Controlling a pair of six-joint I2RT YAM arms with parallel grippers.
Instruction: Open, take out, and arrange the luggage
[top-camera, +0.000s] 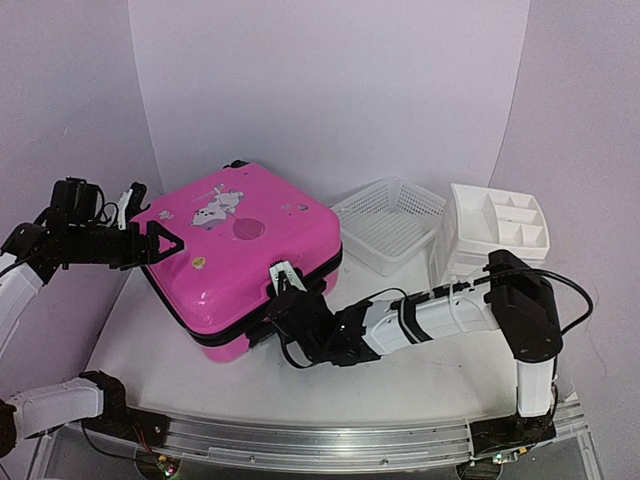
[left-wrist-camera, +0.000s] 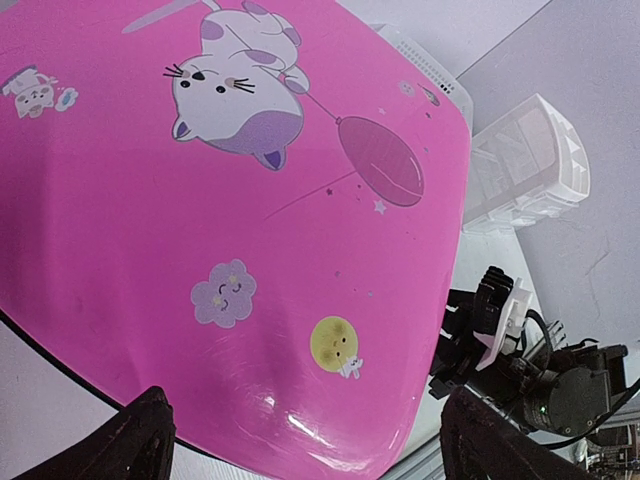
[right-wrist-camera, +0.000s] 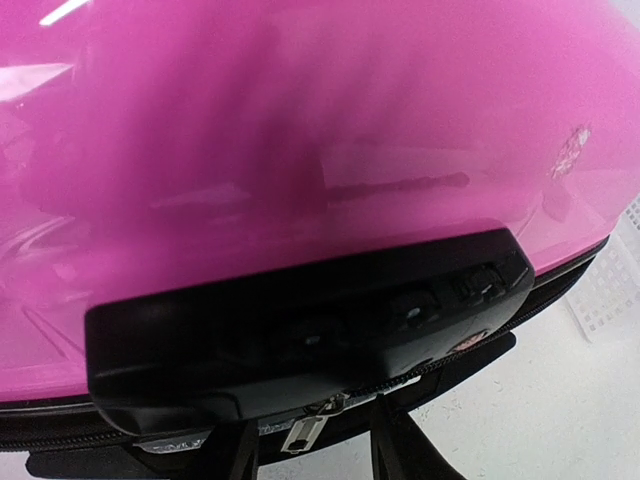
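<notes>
1. The suitcase (top-camera: 235, 255) lies flat and closed on the table (top-camera: 420, 385), left of centre, with its cat print (top-camera: 215, 208) facing up.
2. A white basket (top-camera: 395, 183) sits just right of the suitcase's far corner. A white organizer (top-camera: 497, 228) stands to the right of the basket.
3. The left gripper (top-camera: 165, 243) is at the suitcase's left corner, held level, with its jaws spread wide.
4. In the left wrist view the lid fills much of the frame. The two dark fingers (left-wrist-camera: 145, 445) stand far apart at the bottom, either side of the near edge. Whether they touch the shell cannot be told.
5. The right gripper (top-camera: 287, 292) reaches across from the right to the suitcase's near edge, low by the zipper line.
6. In the right wrist view a black lock panel (right-wrist-camera: 300, 330) sits on the pink shell above the zipper.
7. A metal zipper pull (right-wrist-camera: 303, 432) hangs just below that panel, between the right fingers (right-wrist-camera: 392, 455).
8. The right jaws stand fairly narrow around the pull, with a gap visible on each side, so they grip nothing.
</notes>
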